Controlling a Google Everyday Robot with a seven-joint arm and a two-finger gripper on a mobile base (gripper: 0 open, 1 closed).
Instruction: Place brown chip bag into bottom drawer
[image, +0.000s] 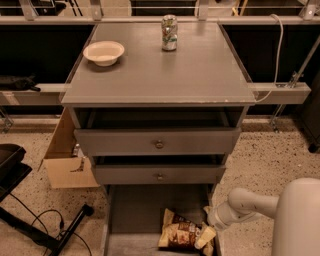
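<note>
The gripper (206, 235) sits low at the right side of the bottom drawer (134, 215), at the end of the white arm (250, 204) that reaches in from the right. Its pale tip lies against the right end of the brown chip bag (181, 234). It stands fully open; I cannot tell whether it grips the bag.

The bag lies flat on the drawer's grey floor, toward the front right, with its long side running left to right. It is the only thing seen in that drawer, which is pulled well out from the cabinet (162, 75).

Above it are two more drawers, the middle drawer (125, 175) and the top drawer (115, 142), each with one round knob at its centre and each pulled out a little. Their insides are dark, so what they hold cannot be made out.

On the cabinet top stand one white bowl (103, 52) at the back left and one drink can (169, 33) upright at the back centre, well apart from each other.

On the floor to the left, a cardboard box (67, 162) leans beside the cabinet.
</note>
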